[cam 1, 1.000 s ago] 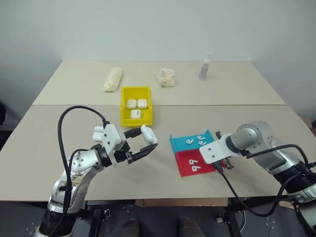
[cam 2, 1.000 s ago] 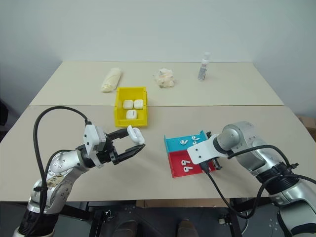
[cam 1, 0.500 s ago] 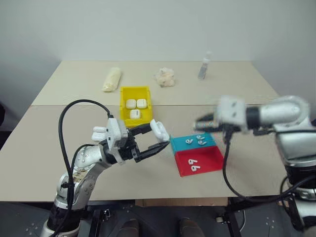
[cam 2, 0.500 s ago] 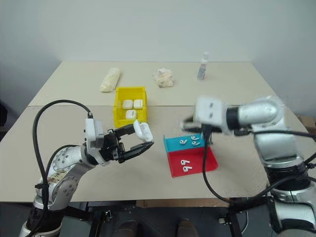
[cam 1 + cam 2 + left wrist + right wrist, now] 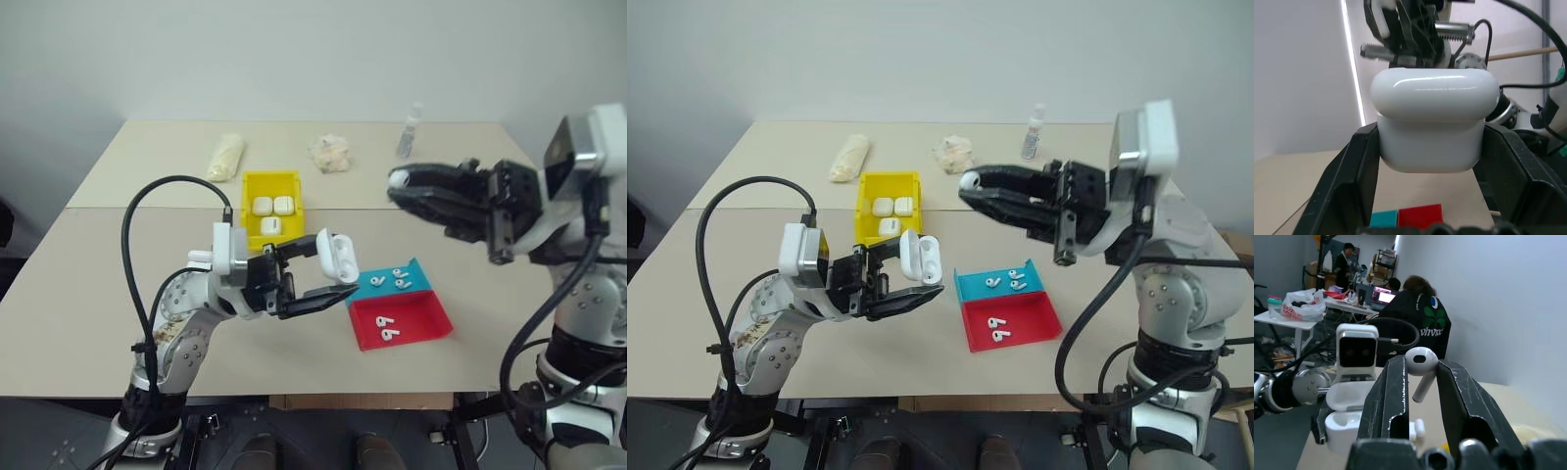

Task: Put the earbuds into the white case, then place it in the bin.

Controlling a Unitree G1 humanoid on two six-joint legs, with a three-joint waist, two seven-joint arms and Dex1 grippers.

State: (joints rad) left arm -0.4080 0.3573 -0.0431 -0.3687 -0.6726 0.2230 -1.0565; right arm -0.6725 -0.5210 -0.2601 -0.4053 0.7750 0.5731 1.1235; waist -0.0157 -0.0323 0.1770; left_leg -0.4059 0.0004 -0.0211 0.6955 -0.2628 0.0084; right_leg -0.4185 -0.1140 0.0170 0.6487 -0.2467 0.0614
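Two claws meet above the table. Left claw (image 5: 328, 270) clamps the white case (image 5: 336, 255), lid flipped up, presenting its wells. Right claw (image 5: 404, 186) pinches one earbud (image 5: 397, 179) at its fingertips, aimed toward the case, presumably for insertion. The bin (image 5: 270, 213) waits behind.

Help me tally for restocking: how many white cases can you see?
4: three closed in the yellow bin, at and; one open in the left gripper at. None looks hidden.
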